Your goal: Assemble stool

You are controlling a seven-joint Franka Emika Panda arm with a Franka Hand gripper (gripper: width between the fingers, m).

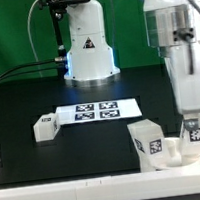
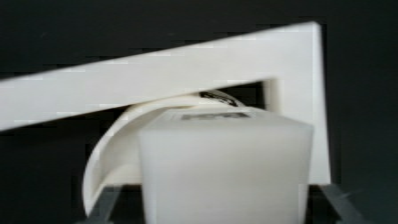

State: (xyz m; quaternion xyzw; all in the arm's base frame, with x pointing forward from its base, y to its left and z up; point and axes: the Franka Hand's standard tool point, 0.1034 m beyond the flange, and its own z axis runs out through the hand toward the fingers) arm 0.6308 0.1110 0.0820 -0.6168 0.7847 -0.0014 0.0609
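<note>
White plastic parts on a black table [image 1: 27,96].

Exterior view:
- The claw [image 1: 192,124] is down low and closed on the held leg [image 1: 195,130], a short blocky stool leg with a square tag facing the camera.
- The held leg sits directly over the round dish-like seat [image 1: 178,153]. I cannot tell whether the leg touches the dish floor.
- The upright leg [image 1: 147,143] stands just beside the claw, toward the exterior view's left. Its tag is visible and it is close against the seat rim.
- The lying leg [image 1: 45,126] rests on its side, well apart from the claw and far toward the exterior view's left.
- The marker board [image 1: 95,112] lies flat, beyond the claw and toward the exterior view's left.
- The border rail [image 1: 88,185] runs along the table edge nearer the camera than the claw.
- The robot base [image 1: 87,44] stands well behind the claw.

Wrist view:
- The held leg [image 2: 222,160] fills the space within the claw [image 2: 219,205].
- The jaws are narrow, with one dark tip against each flank of the leg.
- The seat [image 2: 121,140] shows as a curved white rim just past the leg. Whether they touch is hidden.
- The border rail [image 2: 178,75] makes a corner farther out from the claw, right up against the seat, with bare table [image 2: 54,35] beyond it.
</note>
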